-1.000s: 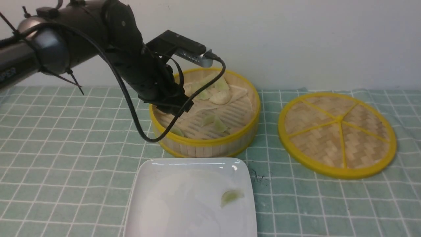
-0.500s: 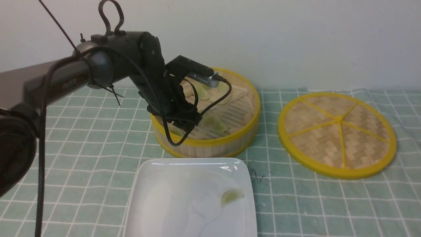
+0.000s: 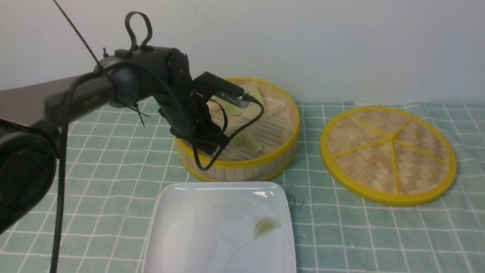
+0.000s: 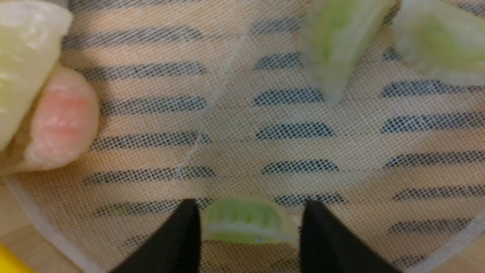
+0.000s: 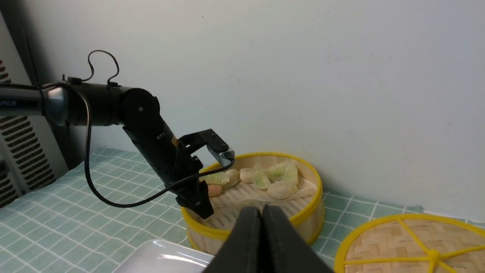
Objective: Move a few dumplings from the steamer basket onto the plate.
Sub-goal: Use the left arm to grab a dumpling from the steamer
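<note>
Inside the steamer basket (image 3: 242,165), the left gripper (image 4: 248,227) is closing on a pale green dumpling (image 4: 246,220) lying on the mesh liner (image 4: 235,125), one black finger at each end. The right gripper (image 5: 261,216) hangs closed and empty (another dumpling (image 3: 267,226) lies on the white plate (image 3: 189,227))

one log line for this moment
left end effector: closing on green dumpling in steamer basket | right end effector: shut | plate: one dumpling
</note>
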`<state>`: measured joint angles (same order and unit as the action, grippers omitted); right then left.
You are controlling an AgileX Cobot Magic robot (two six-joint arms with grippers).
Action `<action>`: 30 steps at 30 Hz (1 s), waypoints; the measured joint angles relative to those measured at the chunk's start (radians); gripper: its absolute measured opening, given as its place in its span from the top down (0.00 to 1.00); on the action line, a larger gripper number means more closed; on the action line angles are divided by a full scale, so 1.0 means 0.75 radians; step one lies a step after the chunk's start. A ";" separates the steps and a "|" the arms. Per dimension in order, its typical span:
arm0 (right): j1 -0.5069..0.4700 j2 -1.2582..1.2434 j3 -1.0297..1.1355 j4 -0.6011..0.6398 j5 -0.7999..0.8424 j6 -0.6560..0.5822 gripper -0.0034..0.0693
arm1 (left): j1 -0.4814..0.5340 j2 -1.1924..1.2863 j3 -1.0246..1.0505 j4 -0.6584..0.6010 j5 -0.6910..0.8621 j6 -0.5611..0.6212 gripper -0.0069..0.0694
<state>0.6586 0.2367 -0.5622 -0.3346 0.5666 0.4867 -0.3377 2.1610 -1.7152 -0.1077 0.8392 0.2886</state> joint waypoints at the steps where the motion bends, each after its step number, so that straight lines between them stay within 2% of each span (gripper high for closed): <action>1: 0.000 0.000 0.000 0.000 0.000 0.000 0.97 | 0.000 0.002 0.000 -0.005 0.001 0.000 0.71; 2: 0.000 0.000 0.000 0.000 0.000 0.000 0.97 | -0.001 0.006 0.000 -0.005 0.001 0.000 0.79; 3: 0.000 0.000 0.000 0.000 0.000 0.000 0.97 | -0.001 0.006 0.000 -0.008 0.001 0.000 0.79; 4: 0.000 0.000 0.000 0.000 0.002 0.000 0.97 | -0.001 0.006 -0.003 -0.014 0.001 -0.003 0.86; 6: 0.000 0.000 0.000 0.000 0.002 0.000 0.97 | -0.001 0.007 -0.020 -0.014 0.019 -0.004 0.90; 12: 0.000 0.000 0.000 0.000 0.003 0.000 0.97 | -0.001 -0.011 -0.157 -0.013 0.118 -0.010 0.92; 20: 0.000 0.000 0.000 0.000 0.003 0.000 0.97 | -0.001 -0.015 -0.238 -0.011 0.165 -0.133 0.90; 24: 0.000 0.000 0.000 0.003 0.003 0.000 0.97 | -0.001 0.029 -0.239 0.033 0.164 -0.228 0.73; 25: 0.000 0.000 0.000 0.004 0.003 0.000 0.97 | -0.001 0.031 -0.239 0.038 0.164 -0.228 0.73; 27: 0.000 0.000 0.000 0.011 0.004 0.000 0.97 | -0.001 0.058 -0.239 0.097 0.160 -0.358 0.54; 29: 0.000 0.000 0.000 0.013 0.004 0.000 0.97 | -0.001 0.066 -0.239 0.106 0.156 -0.404 0.48; 30: 0.000 0.000 0.000 0.016 0.006 0.000 0.97 | -0.001 0.082 -0.239 0.111 0.146 -0.467 0.38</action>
<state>0.6586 0.2367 -0.5622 -0.3229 0.5708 0.4867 -0.3387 2.2226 -1.8941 -0.0241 0.9490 -0.0618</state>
